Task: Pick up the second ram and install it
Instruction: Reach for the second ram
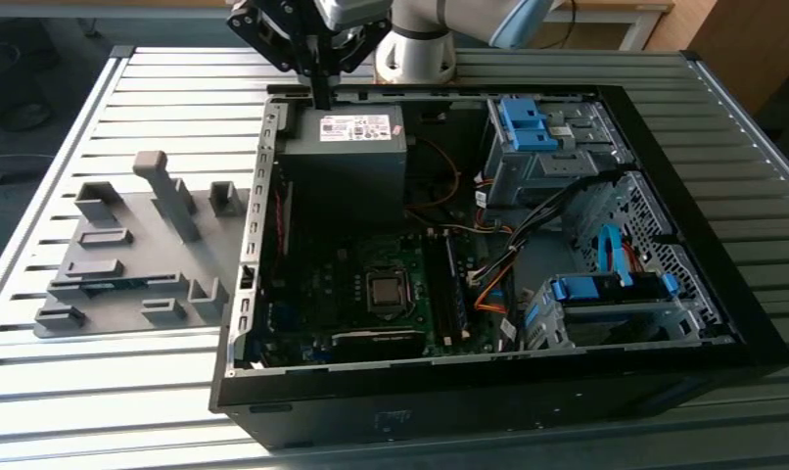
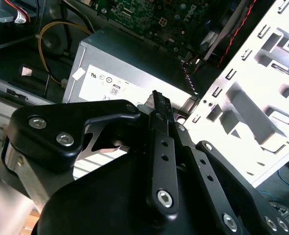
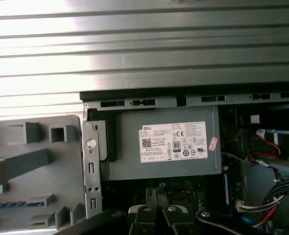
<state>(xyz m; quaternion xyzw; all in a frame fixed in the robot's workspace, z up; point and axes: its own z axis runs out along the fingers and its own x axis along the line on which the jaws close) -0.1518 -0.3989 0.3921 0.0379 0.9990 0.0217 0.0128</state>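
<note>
Watching the exterior view, I see the open black metal computer case (image 1: pixel 499 390), its grey box-shaped power supply (image 1: pixel 348 162) toward ten o'clock. The grey plastic holder tray (image 1: pixel 133 220) lies at the case's nine o'clock. My black gripper (image 1: pixel 323 101) hangs closed over the power supply's twelve-o'clock edge. The thin dark circuit-board second ram (image 1: pixel 108 285) rests in the tray, well apart.
</note>
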